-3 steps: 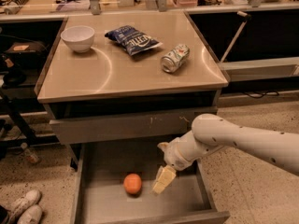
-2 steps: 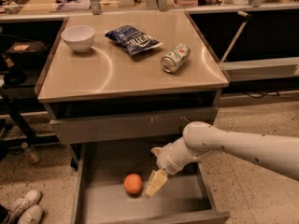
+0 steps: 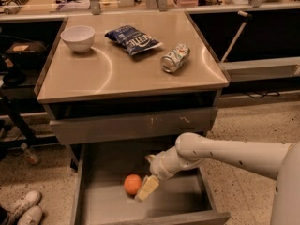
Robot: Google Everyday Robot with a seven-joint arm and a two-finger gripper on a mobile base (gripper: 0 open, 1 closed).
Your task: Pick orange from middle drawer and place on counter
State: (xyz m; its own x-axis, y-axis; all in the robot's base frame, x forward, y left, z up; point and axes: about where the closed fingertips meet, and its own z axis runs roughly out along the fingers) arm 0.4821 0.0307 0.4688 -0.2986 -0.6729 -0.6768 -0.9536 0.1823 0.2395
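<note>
Hanging low inside the open middle drawer: my jaws, at the end of my white arm, which comes in from the right edge of the view and angles down to the left over the drawer's right wall. Jaws tilt down toward the drawer floor.

Orange sits on the drawer floor, roughly mid-width, nearer the front panel than the back. The pale tip of my jaws is just beside it on its right. Touching or a hair apart, I cannot tell. My jaws are wide open; the orange is not lifted and rests on the floor.

Drawer is pulled well out, its floor grey and smooth, its front panel at the bottom edge of the view.

Above it, the upper drawer front is shut, with pale scratch marks right of centre.

Tabletop: smooth, tan, glossy. It carries three things:
- white bowl, upright, back left corner
- blue chip bag, lying flat, back centre
- can, on its side, right of the bag, well apart from the bowl

Behind the tabletop is a long cluttered bench with metal posts.

Speckled floor lies all round the cabinet. A pair of pale shoes sits at the bottom left corner, beside the drawer's left wall but apart from it.
</note>
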